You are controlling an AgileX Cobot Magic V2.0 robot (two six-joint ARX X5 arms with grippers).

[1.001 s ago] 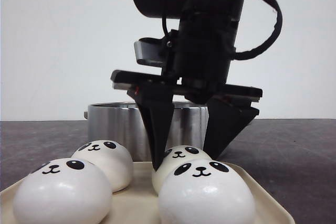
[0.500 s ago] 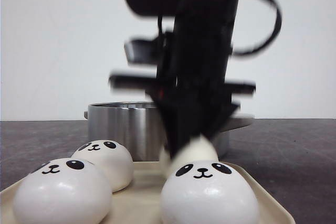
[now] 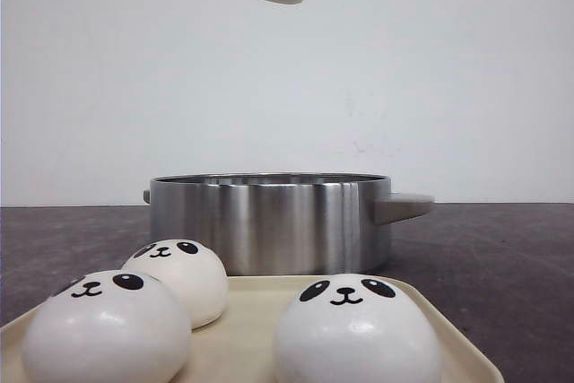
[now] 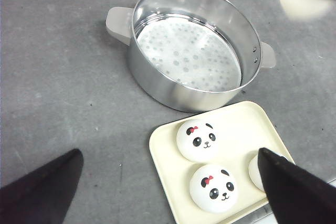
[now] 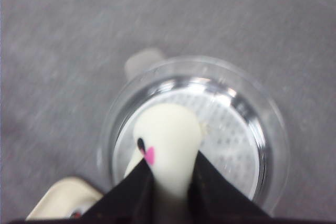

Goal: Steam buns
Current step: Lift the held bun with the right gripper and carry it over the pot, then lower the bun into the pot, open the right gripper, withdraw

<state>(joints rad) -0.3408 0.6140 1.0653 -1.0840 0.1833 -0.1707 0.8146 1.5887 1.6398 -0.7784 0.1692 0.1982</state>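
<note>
high over the shiny pot [image 3: 269, 221], the right gripper [image 5: 170, 179] pinches one bun [image 5: 169, 148] tight. three more buns [image 3: 356, 329] sit on the cream tray [image 4: 239, 124] just beside the pot. the left gripper [image 4: 173, 190] hangs spread wide, holding nothing.

We see the steamer pot [image 4: 191, 51] open at the top, its perforated floor bare, in the upper middle of the left wrist view. Just below it the cream tray [image 4: 247, 124] is crowded by three buns [image 4: 198, 140], blocking low passes there. Grey bench [image 4: 58, 93] lies free at left.
</note>
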